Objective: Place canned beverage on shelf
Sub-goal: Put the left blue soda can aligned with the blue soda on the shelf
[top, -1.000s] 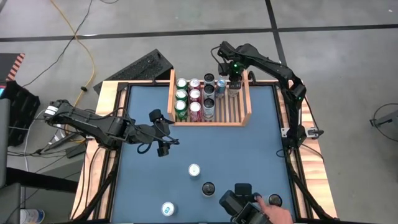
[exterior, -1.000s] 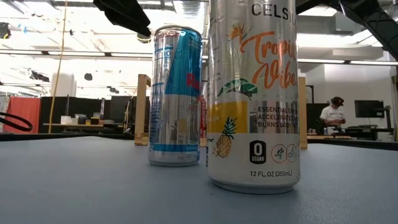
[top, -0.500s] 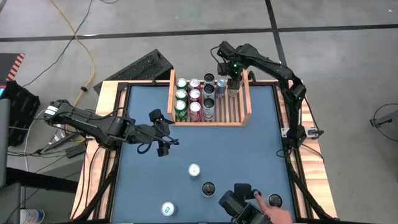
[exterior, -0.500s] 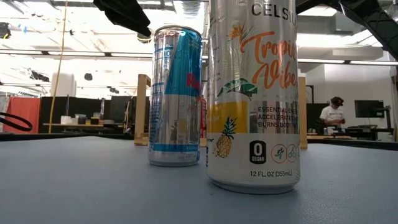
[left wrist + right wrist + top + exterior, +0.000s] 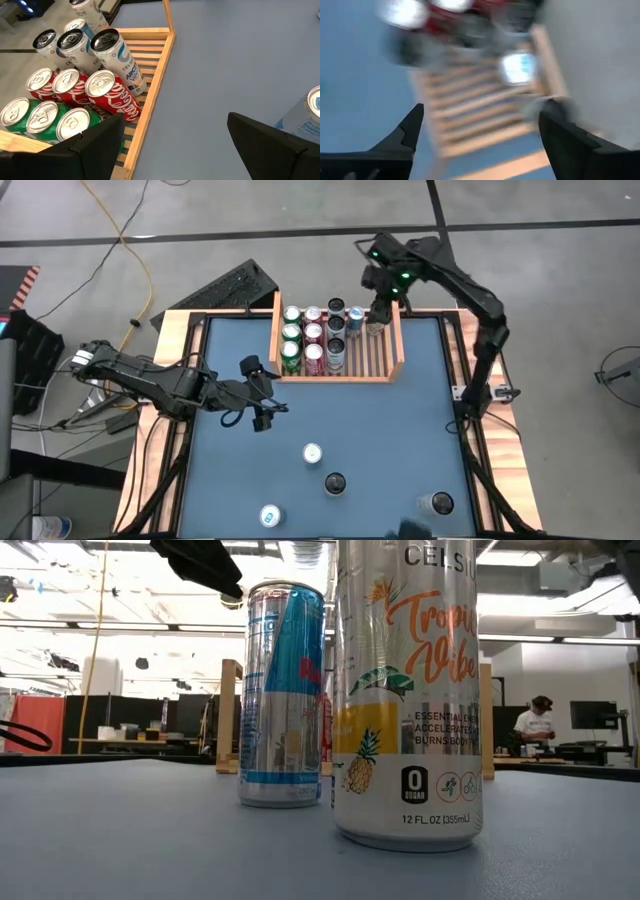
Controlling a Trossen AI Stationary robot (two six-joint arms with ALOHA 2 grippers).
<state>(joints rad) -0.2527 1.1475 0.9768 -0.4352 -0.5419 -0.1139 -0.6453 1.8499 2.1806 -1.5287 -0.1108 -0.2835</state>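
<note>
Up and back goes the right gripper (image 5: 381, 276), claw let go and empty, leaving its can (image 5: 375, 326) standing at two o'clock in the shelf (image 5: 398, 345). Best to lift clear without bumping it. Left gripper (image 5: 262, 392) waits, claw wide apart.

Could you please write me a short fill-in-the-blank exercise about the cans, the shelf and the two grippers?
1. In the shelf, the three green cans stand next to three ___ cans.
2. Outside the shelf, ___ loose cans stand on the blue table.
3. The right gripper, open, hangs above the far right corner of the ___.
4. The left gripper, open beside the shelf, holds ___.

Missing words: red; four; shelf; nothing
</note>
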